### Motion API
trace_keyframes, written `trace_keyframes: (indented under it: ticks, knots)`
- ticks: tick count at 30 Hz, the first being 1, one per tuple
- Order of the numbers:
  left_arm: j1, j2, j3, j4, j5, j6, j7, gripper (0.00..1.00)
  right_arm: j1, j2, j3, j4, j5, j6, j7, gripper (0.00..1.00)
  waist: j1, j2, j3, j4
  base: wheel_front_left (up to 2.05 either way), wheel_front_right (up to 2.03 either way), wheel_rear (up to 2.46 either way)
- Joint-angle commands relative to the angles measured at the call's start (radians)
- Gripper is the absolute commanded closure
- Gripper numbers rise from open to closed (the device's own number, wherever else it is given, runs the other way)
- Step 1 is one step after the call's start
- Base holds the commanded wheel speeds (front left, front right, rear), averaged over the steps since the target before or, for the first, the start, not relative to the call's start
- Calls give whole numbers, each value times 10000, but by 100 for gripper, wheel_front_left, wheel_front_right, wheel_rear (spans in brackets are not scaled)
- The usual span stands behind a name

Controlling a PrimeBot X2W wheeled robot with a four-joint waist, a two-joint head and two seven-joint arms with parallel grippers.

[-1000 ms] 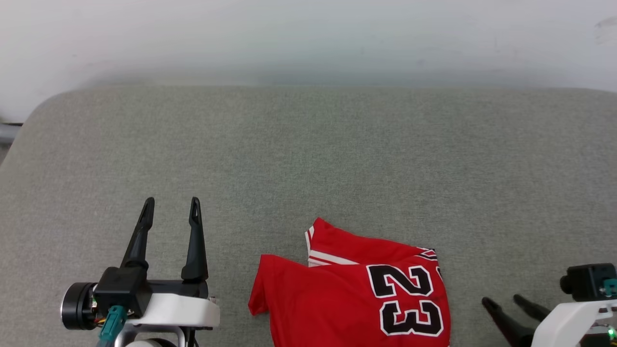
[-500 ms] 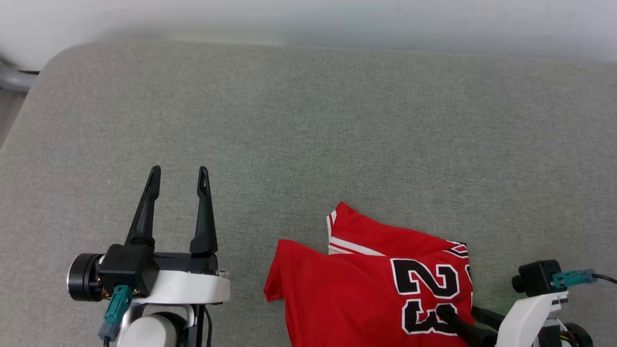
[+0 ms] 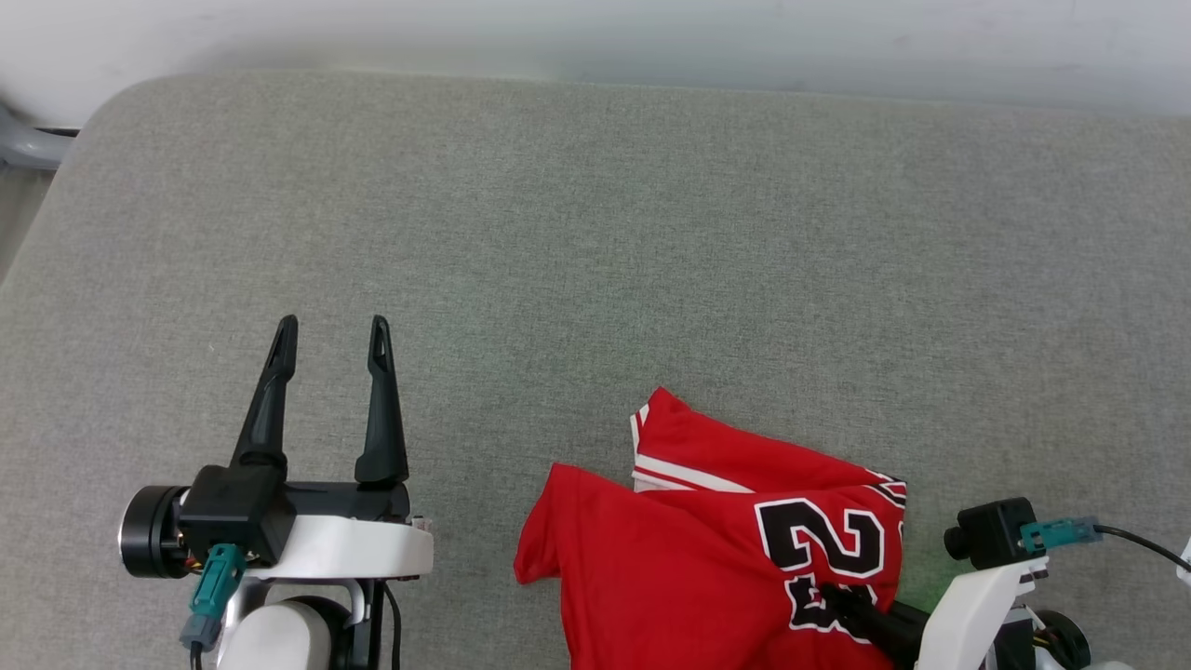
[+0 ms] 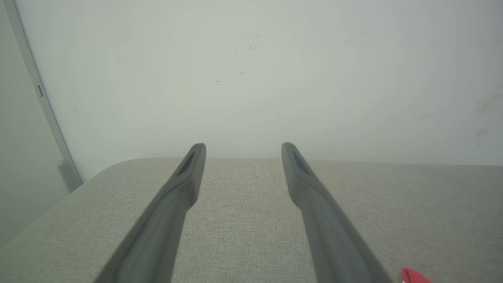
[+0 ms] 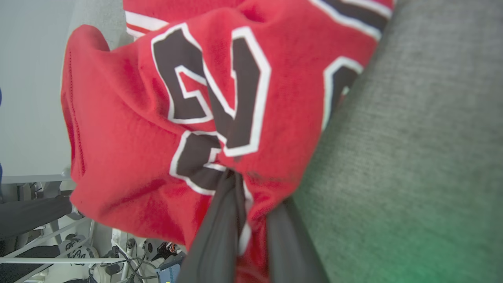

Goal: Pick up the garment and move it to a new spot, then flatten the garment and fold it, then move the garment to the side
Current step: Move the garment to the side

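- At the lower left of the head view: left gripper (image 3: 332,324) on a white forearm, held level over the grey fabric surface (image 3: 595,233). Points its two long dark fingers away toward the pale wall (image 4: 251,59), spread wide apart with bare cloth between them.
- At the lower right: right gripper (image 3: 845,603), reaching in from the right edge and angled leftward. Pinches a bunched fold of the garment (image 3: 670,568) between its two dark fingers, closed on the cloth.
- Garment's place: right of centre on the surface, running off the bottom of the head view, well apart from the left gripper. Lies crumpled, red, with a red-and-white striped trim band along its far side.
- Writing: reads "2" in black with a white outline. Second digit just below, bunched at the grip, not fully legible.
- Count: one garment, two grippers, two fingers on each.
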Motion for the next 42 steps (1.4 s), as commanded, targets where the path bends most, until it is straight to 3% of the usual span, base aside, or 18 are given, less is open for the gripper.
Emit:
trace_keyframes:
  ticks: [1,12,17,26,33,42]
  knots:
    - [-107,-45,77,28,79,-69,-22,0,-40,-96,106,235,-55,-36,-82,100,-1,0,-31,-34,0,0,0]
    - [192,-115,330,-50,330,-283,-22,0,-488,-625,-108,54,-445,-38,-183,100,-1,0,-333,-672,0,0,0]
    - [179,-66,371,-336,453,-428,-22,0,-902,-1032,-290,-155,-927,-28,-49,100,-1,0,-207,-1585,0,0,0]
    - [-165,147,214,-879,655,-709,-23,0,-2221,-1491,71,-6,-1260,-25,-31,100,-1,0,640,-3805,0,0,0]
    - [-750,509,3,-1375,920,-956,312,0,-3778,-1711,787,864,-977,-25,-593,100,-1,0,1564,-5135,0,0,0]
    - [-1735,849,-635,-2612,1363,-1405,1158,0,-5906,-2267,867,2824,-635,-27,-1665,100,-1,0,3010,-5714,0,0,0]
